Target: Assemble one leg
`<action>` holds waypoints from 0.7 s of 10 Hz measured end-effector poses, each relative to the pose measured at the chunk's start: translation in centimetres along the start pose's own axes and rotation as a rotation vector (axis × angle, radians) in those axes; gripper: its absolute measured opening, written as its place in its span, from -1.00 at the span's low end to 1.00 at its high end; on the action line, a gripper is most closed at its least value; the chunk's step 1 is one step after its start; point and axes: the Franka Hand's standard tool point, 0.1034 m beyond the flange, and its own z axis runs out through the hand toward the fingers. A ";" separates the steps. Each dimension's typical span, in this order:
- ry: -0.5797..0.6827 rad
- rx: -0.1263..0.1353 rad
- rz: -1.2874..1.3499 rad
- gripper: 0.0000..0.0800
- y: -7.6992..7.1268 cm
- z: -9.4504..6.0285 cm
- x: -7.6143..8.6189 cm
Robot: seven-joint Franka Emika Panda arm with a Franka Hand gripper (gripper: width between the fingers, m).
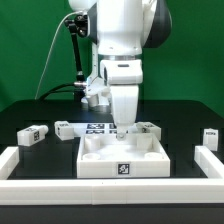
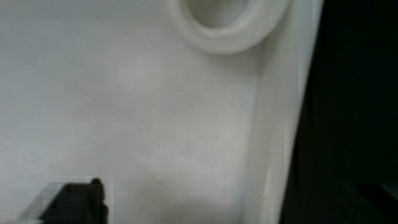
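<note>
The large white rimmed panel [image 1: 122,158] lies in the middle of the table with its marker on the front edge. Small white stubby legs with markers lie around it: one at the exterior view's far left [image 1: 32,134], one beside it [image 1: 66,129], one behind the panel's right corner [image 1: 148,128] and one at the far right [image 1: 209,133]. My gripper [image 1: 122,130] is lowered at the panel's back edge, holding nothing that shows. The wrist view shows the panel's white surface [image 2: 160,120] with a round socket [image 2: 231,25]. One dark fingertip [image 2: 75,202] stands far to one side, the other is lost in the dark strip.
The marker board [image 1: 97,127] lies behind the panel. A white raised border runs along the table's front and sides [image 1: 15,165]. A black stand with cables [image 1: 75,60] rises at the back left.
</note>
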 end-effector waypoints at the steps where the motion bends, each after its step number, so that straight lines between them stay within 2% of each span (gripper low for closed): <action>1: 0.006 0.024 0.013 0.62 -1.1 1.0 -0.4; 3: 0.013 0.044 0.033 0.62 -1.9 2.2 -1.0; 6: 0.016 0.040 0.040 0.62 -1.8 2.5 -1.2; 7: 0.016 0.040 0.040 0.35 -1.8 2.5 -1.2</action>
